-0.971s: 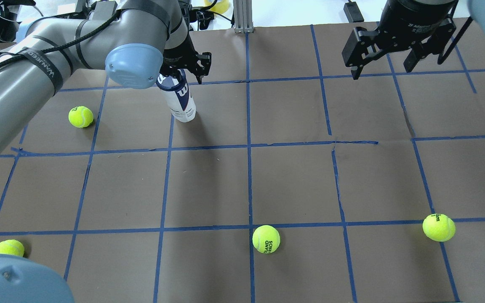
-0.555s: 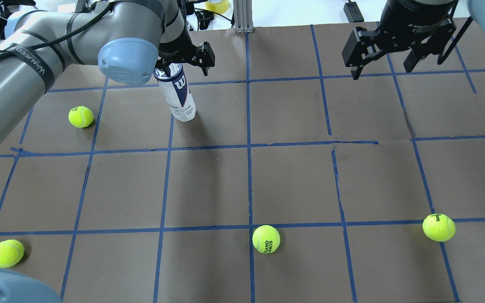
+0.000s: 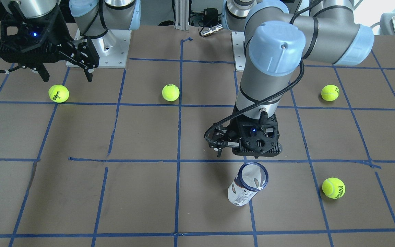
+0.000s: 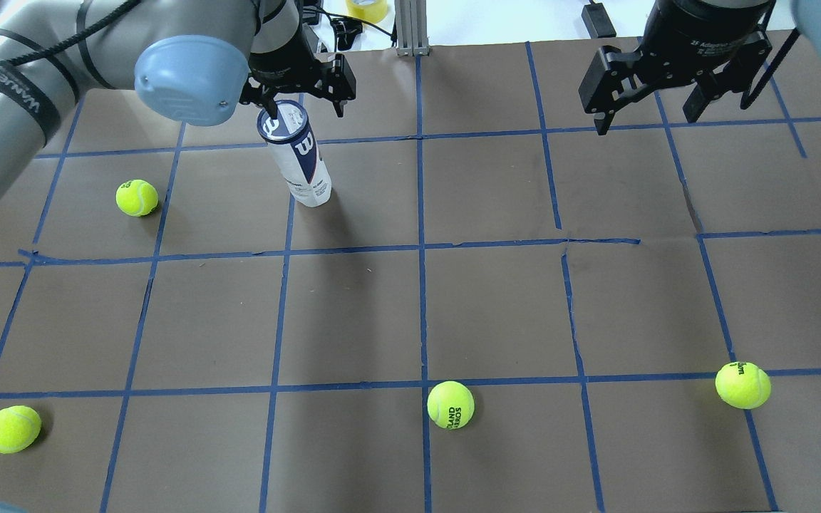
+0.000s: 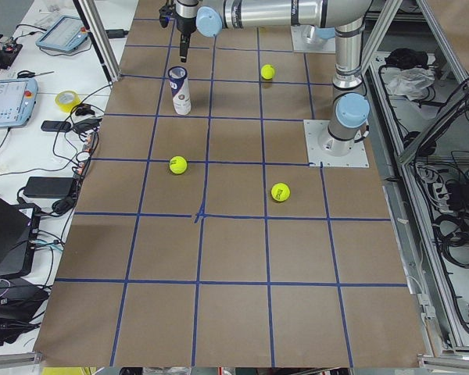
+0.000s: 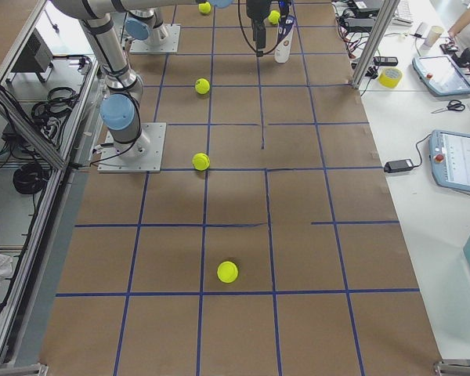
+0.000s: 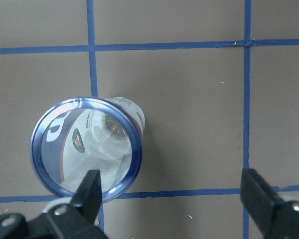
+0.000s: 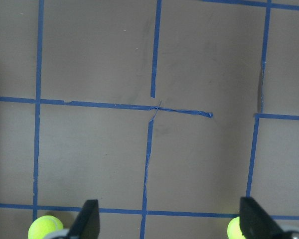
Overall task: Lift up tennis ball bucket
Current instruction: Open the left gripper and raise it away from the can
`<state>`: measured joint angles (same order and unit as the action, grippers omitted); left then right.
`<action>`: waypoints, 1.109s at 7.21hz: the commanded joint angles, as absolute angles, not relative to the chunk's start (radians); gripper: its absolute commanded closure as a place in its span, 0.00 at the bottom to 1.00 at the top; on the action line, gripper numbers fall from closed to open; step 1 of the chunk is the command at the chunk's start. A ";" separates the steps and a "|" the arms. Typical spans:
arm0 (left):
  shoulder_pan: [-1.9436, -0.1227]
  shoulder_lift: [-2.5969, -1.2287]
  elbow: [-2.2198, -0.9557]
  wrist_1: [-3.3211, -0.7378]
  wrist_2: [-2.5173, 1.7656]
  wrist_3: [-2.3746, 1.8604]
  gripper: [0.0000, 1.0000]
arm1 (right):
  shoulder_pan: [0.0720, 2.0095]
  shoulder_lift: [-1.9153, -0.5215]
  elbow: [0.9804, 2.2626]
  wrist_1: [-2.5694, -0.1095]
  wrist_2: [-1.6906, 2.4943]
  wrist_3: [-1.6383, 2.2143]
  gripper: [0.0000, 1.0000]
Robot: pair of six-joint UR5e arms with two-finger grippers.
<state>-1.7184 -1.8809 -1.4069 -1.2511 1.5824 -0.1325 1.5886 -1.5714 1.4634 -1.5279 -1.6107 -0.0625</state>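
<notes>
Mia: Where is the tennis ball bucket [image 4: 298, 158]?

Sam: It stands up on its end on the brown table [image 4: 496, 306]. It is on the side far from the robot, on the robot's left. Its bottom is right by one of the blue tape lines [image 4: 284, 235].

Mia: What is the left tool doing?

Sam: The left tool [image 7: 170, 184] hangs over the top of the bucket. Its two fingers [image 7: 89, 191] are spread wide apart. It pinches nothing.

Mia: Is the bucket in between the fingers?

Sam: No. In the left wrist view the bucket is off to one side. One finger is over the bucket's blue rim, and the other is over bare table. I cannot tell if that finger touches the rim.

Mia: What does the bucket look like?

Sam: From above you can look down inside it. On its side there is a white label and a dark blue part with a white "W".

Mia: And the right tool?

Sam: The right tool [image 4: 644, 122] is up in the air on the robot's right, well apart from the bucket. Its fingers are spread too, and nothing is in them.

Mia: What else is there?

Sam: Five yellow-green tennis balls [image 4: 450, 405] lie on the table, each one alone. One is near the bucket. The other four are on the side nearer the robot.
</notes>
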 commanded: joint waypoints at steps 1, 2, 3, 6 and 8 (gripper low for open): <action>-1.643 -1.815 -1.399 -1.331 1.575 -0.051 0.00 | 1.589 -1.572 1.463 -1.529 -1.611 -0.061 0.00; -1.605 -1.783 -1.399 -1.430 1.572 -0.029 0.00 | 1.589 -1.571 1.463 -1.528 -1.611 -0.061 0.00; -1.553 -1.752 -1.416 -1.454 1.574 0.015 0.00 | 1.589 -1.571 1.463 -1.529 -1.611 -0.063 0.00; -1.474 -1.672 -1.439 -1.560 1.586 0.145 0.00 | 1.589 -1.571 1.463 -1.531 -1.611 -0.063 0.00; -1.474 -1.640 -1.497 -1.551 1.571 0.147 0.00 | 1.589 -1.571 1.463 -1.529 -1.611 -0.063 0.00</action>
<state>-1.4763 -1.6590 -1.4651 -1.5551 1.5770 0.1406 1.5892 -1.5708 1.4634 -1.5290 -1.6107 -0.0629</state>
